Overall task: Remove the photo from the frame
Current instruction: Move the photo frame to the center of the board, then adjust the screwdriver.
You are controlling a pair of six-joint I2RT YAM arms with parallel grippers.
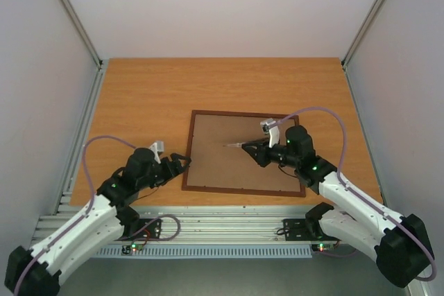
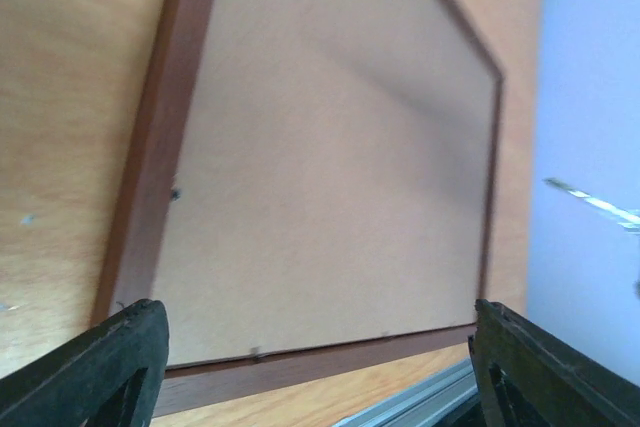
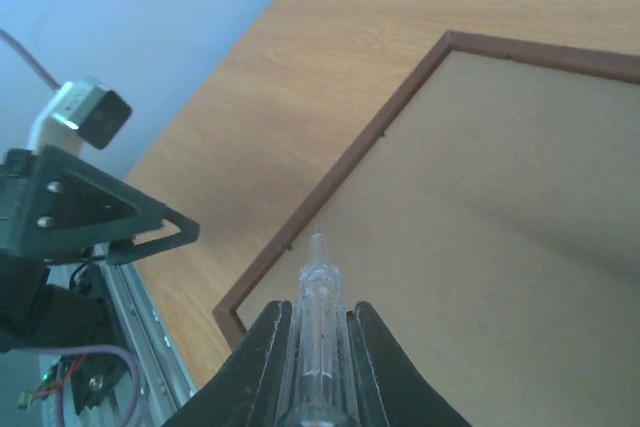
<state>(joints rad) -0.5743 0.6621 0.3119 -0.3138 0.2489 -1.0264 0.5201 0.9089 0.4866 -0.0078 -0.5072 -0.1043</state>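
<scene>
- Nearest to my right wrist camera, my right gripper (image 3: 318,309) was closed tight on a slim clear plastic tool (image 3: 317,277), whose stepped tip stuck out past the fingertips.
- From above, that tool (image 1: 232,145) pointed toward the left of the picture, over the middle of the brown hardboard back (image 1: 215,168); I could not tell whether the tip touched it.
- At the bottom corners of the left wrist view, my left gripper (image 2: 315,315) stood wide open with nothing between its dark fingers (image 2: 120,347).
- In the top view my left gripper (image 1: 180,163) sat at the frame's left rail, near the lower left corner; contact was unclear.
- The frame (image 1: 243,192) lay flat and face down in the centre-right of the wooden table (image 1: 139,102), its reddish-brown rail (image 2: 160,147) around the hardboard back.
- Its corner (image 3: 447,39) showed at the upper right of the right wrist view.
</scene>
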